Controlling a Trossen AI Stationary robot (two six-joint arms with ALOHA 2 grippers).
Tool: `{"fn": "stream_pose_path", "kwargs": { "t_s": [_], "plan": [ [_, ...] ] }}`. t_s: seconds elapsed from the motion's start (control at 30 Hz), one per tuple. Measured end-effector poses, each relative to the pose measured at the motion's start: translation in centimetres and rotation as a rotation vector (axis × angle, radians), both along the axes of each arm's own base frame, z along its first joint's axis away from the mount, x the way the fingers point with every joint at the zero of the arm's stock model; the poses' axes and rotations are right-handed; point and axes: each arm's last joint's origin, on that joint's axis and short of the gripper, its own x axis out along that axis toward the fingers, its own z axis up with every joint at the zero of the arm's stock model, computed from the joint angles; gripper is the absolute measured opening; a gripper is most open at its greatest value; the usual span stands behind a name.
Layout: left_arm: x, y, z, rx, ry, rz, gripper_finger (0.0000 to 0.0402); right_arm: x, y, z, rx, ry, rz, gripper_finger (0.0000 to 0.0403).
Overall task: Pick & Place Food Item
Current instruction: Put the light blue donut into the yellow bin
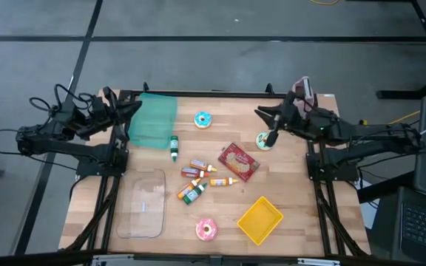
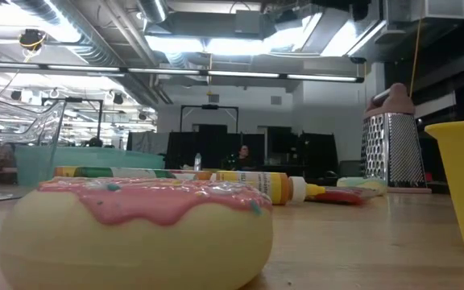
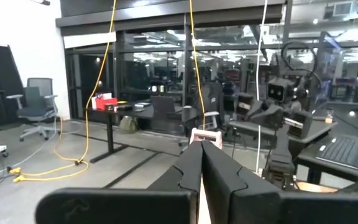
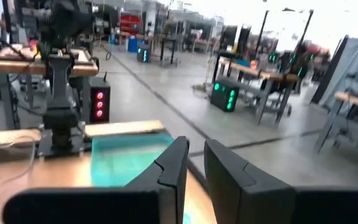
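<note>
Around me is a big open workshop with desks and glass partitions, and below the high camera lies the pale wooden bench (image 1: 294, 192) with an arm at its left and right sides. The task names no particular food item, so I judge candidates by reach. Nearest the right gripper (image 1: 261, 112) is a small round mint-frosted doughnut (image 1: 264, 140), lying just under and slightly nearer me than the jaws; being round, it has no long axis to line up on. A blue-frosted doughnut (image 1: 203, 119) sits at mid-bench near the far edge, between the two arms. A red rectangular cracker packet (image 1: 239, 160) lies further in, its long axis slanting from far-left to near-right. A pink-frosted doughnut (image 1: 206, 230) rests by the near edge, well away from both arms and filling the low view. Likely destinations are the yellow square plastic tub (image 1: 260, 219) near the front right and the teal plastic bin (image 1: 152, 120) by the left arm.

The right jaws stand narrowly apart and hold nothing. The left gripper (image 1: 135, 106) waits over the teal bin's far corner, jaws pressed together and empty. I reckon the right arm is better placed: a short drop down and towards me onto the mint doughnut.
</note>
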Motion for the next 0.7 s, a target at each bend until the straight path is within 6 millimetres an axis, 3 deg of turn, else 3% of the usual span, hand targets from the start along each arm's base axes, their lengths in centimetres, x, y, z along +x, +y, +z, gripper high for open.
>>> {"fn": "stream_pose_path", "kwargs": {
  "t_s": [0.2, 0.43, 0.7],
  "plan": [
    [0.1, -0.2, -0.2, 0.022, 0.031, -0.089, 0.0006, 0.0, 0.0, 0.4, -0.038, -0.024, 0.003, 0.0059],
    [0.3, 0.0, -0.6, 0.008, 0.069, -0.004, 0.0006, 0.0, 0.0, 0.4, -0.073, -0.001, 0.01, 0.0059],
    [2.2, 0.0, -2.1, 0.019, 0.19, 0.016, 0.0007, 0.0, 0.0, 0.6, -0.193, 0.026, -0.002, 0.0059]
  ]
}}
